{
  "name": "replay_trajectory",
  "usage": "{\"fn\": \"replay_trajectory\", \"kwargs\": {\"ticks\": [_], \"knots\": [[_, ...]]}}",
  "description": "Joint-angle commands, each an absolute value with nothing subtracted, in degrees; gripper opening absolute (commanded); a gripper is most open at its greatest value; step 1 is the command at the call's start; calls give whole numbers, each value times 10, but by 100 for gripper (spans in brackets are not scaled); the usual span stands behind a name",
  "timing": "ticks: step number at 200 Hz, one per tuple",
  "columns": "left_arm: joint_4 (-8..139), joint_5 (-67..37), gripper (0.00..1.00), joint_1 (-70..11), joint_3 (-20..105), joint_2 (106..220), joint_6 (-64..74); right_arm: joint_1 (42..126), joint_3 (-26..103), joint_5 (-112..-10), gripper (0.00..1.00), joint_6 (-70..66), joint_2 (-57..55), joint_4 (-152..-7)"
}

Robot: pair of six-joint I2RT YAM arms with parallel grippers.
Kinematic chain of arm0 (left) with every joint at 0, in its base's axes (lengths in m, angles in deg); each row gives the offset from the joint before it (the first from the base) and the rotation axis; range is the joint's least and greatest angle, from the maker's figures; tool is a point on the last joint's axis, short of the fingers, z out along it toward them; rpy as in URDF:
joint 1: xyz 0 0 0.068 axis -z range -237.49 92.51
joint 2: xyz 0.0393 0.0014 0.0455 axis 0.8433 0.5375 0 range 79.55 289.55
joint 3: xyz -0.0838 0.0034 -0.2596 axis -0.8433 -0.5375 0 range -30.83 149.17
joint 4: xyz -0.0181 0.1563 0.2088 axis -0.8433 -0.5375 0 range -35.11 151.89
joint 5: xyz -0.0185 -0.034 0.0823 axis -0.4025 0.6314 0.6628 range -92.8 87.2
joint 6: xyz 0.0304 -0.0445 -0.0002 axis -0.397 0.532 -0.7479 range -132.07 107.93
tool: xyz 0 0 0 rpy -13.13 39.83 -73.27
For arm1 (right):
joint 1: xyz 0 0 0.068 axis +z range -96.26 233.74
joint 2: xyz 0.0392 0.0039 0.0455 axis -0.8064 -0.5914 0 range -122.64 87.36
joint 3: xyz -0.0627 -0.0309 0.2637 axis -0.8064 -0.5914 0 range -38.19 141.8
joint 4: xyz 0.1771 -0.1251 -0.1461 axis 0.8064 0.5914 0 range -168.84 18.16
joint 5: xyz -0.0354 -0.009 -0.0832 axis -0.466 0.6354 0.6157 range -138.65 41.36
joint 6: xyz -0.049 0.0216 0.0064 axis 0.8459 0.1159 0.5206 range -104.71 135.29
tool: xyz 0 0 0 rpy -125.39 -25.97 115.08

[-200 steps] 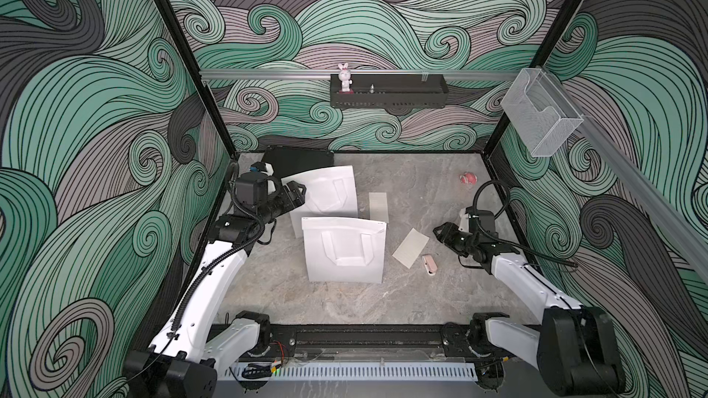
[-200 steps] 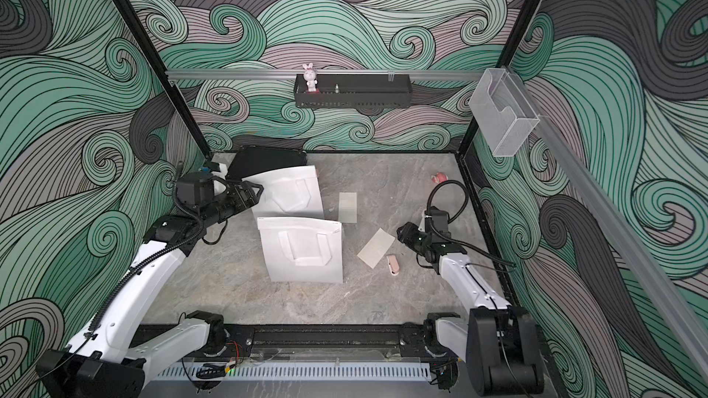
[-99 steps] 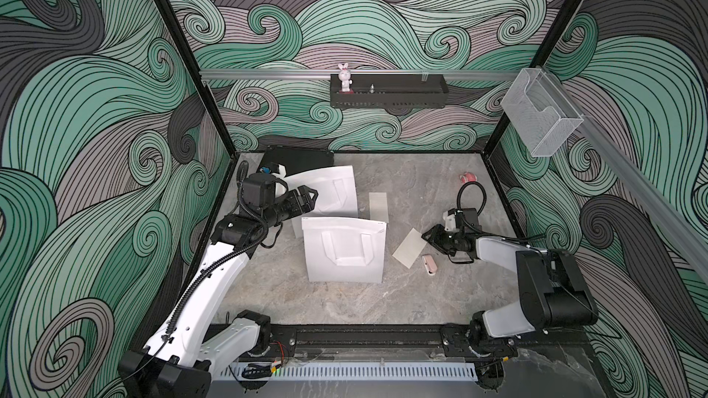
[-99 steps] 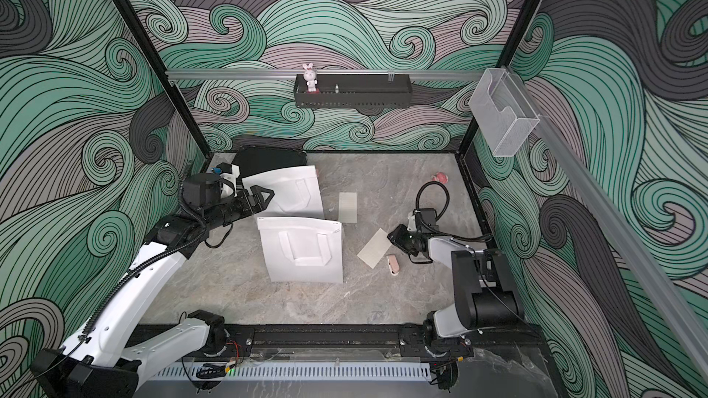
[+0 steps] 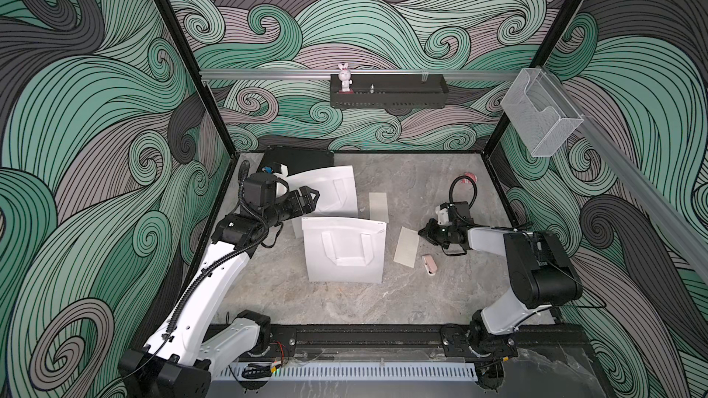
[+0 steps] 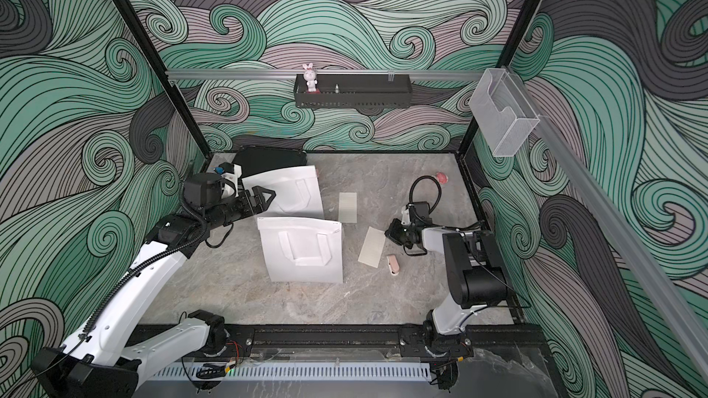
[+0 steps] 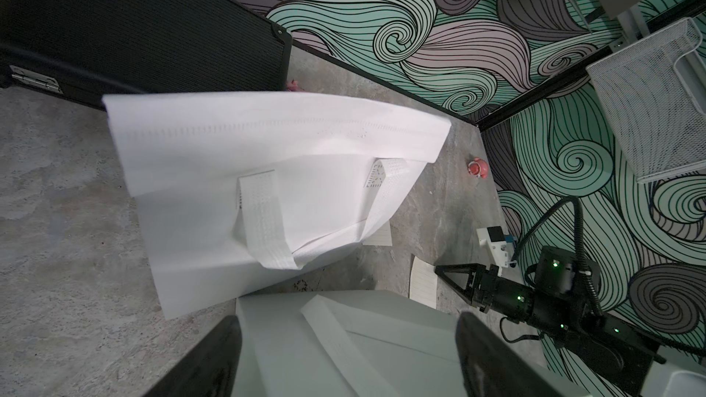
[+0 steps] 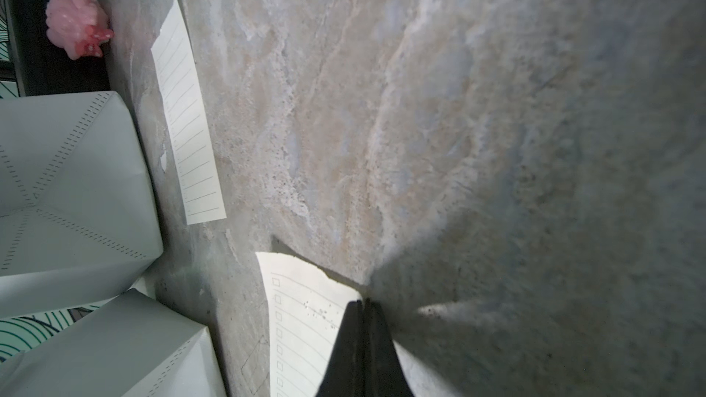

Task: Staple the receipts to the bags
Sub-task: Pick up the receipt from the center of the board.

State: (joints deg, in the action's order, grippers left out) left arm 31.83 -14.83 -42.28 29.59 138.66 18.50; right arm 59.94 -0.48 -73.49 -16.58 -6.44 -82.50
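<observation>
The right gripper (image 5: 422,232), jaws together and apparently pinching the outer edge of the tilted receipt (image 5: 407,247) just beside the front bag (image 5: 344,258), should lift gently and slide it onto that bag's corner without tearing, while the left gripper (image 5: 312,201), jaws wide apart just beyond that bag, holds nothing.

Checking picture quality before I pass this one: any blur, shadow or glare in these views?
Top views: sharp, evenly lit. Left wrist view: the left gripper is blurred up close, while the bag is sharp. Right wrist view: much of the table is dim and soft, the right gripper is a dark silhouette, and the receipt at it is bright.
</observation>
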Motion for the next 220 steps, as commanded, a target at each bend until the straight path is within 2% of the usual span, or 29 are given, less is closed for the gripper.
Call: {"fn": "replay_trajectory", "kwargs": {"ticks": [1, 79, 132, 180, 220], "knots": [[304, -146, 87, -419, 307, 1378, 172, 602, 2, -734, 0, -153, -56, -811], [302, -147, 88, -419, 311, 1383, 169, 604, 6, -736, 0, -141, 129, -766], [295, -139, 90, -419, 324, 1392, 161, 609, 27, -776, 0, -161, 223, -750], [219, -47, 93, -423, 326, 1392, 158, 632, 104, -814, 0, -155, 301, -691], [162, 37, 93, -437, 311, 1383, 186, 685, 176, -874, 0, -158, 310, -667]]}}
